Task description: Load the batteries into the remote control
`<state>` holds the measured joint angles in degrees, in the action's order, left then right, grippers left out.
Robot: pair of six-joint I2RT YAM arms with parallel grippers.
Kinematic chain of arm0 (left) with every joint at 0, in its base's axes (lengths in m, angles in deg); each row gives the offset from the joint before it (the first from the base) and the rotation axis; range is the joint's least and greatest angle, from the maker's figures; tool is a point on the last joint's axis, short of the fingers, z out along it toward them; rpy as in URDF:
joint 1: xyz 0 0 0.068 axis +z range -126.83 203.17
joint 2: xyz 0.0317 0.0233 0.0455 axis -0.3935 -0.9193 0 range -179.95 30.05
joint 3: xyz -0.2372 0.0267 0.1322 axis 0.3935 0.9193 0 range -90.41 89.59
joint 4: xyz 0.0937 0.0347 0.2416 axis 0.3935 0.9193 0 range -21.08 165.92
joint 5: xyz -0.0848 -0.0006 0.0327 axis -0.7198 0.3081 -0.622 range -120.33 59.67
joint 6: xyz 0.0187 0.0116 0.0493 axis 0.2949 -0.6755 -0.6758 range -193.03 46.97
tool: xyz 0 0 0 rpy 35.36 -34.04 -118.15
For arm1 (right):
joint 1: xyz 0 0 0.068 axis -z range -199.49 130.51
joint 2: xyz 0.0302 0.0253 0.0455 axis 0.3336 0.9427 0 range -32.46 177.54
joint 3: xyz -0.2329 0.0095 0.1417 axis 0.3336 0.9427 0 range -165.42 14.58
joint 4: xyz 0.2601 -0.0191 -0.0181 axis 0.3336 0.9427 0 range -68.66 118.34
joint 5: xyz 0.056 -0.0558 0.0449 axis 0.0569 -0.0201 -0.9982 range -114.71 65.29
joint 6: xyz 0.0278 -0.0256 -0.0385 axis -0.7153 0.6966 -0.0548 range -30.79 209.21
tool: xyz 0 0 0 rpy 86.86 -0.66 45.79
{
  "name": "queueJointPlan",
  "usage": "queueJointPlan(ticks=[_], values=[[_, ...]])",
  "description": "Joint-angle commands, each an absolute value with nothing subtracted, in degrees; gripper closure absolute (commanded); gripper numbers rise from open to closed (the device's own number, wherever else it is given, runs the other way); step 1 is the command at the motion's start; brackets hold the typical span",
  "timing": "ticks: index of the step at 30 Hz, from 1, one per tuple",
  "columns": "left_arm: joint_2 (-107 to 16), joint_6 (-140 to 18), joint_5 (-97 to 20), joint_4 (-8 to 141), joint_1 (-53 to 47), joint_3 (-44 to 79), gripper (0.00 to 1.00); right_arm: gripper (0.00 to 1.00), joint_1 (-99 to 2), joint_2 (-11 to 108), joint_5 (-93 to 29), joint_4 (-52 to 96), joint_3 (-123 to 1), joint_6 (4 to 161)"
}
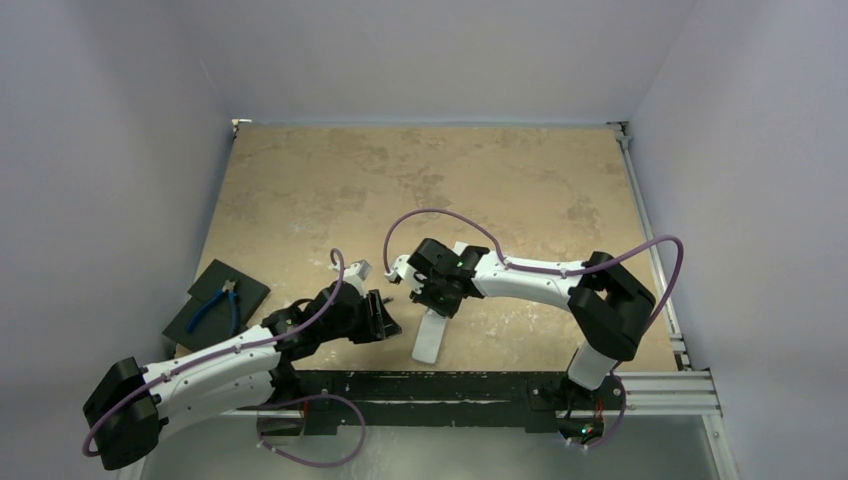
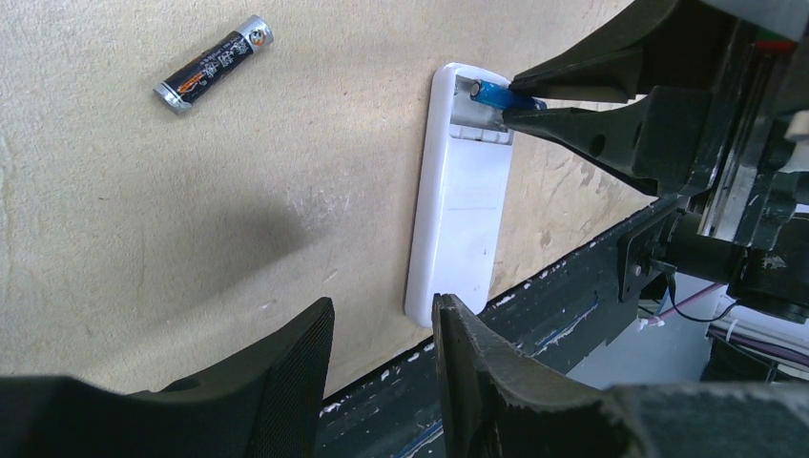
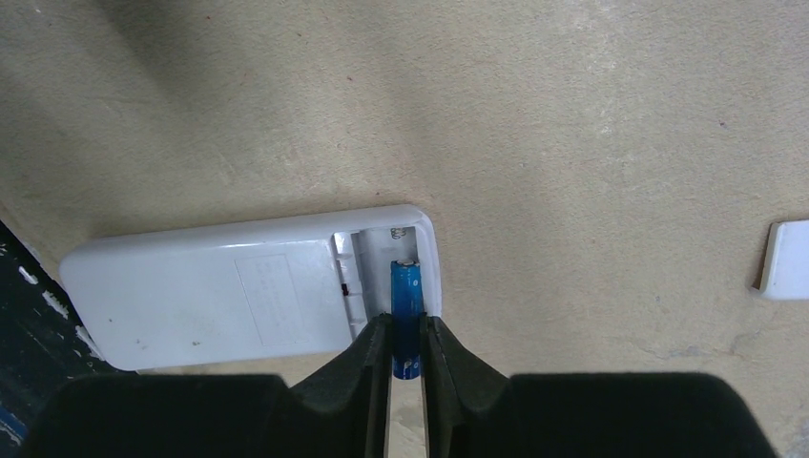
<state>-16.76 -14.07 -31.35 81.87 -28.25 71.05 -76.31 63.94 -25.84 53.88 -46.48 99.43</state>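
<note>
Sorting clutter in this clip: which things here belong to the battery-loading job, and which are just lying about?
Job: remote control, blue battery in the right hand, black battery.
Lying about: blue-handled pliers, dark mat under them, small white piece.

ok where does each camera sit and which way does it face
Top external: above, behind the bases, looking down at the table; both arms show.
Left wrist: low, facing the remote control and black battery; left gripper below, right gripper top right.
Right wrist: looking down past its fingers at the blue battery at the remote's bay.
Wrist views share remote and blue battery.
</note>
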Motion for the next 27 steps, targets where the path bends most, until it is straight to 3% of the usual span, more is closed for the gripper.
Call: queueJointPlan(ticks=[1, 27], values=[[-16.71, -14.37, -31.17, 80.44, -28.05, 69.53, 0.57, 0.76, -76.18, 64.39, -26.21, 52.77, -48.7, 99.6], [-17.27, -14.09, -31.39, 79.59, -28.04, 69.93, 0.57, 0.7, -76.18, 61.11, -25.42, 52.17, -49.67, 96.85]])
